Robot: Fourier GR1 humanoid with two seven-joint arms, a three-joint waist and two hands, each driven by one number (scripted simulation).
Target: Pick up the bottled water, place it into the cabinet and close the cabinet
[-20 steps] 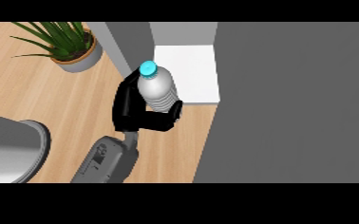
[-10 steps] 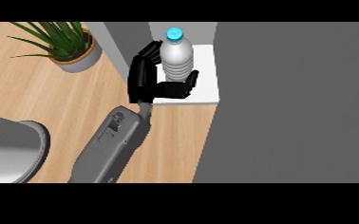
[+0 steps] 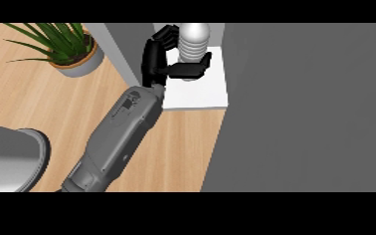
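At upper centre, the grey-forearmed black hand (image 3: 163, 59) reaches up from the lower left, fingers and thumb curled round the ribbed clear plastic water bottle (image 3: 193, 44). Bottle stands upright over the white cabinet shelf (image 3: 197, 94), just beside the grey cabinet door (image 3: 294, 104) at right.

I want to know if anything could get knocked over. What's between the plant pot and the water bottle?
In the head view, the robot's hand, curled round the bottle, and a grey cabinet wall lie between it and the plant pot.

cabinet shelf (image 3: 197, 97) front bare | cabinet door (image 3: 294, 104) (grey) walls right side
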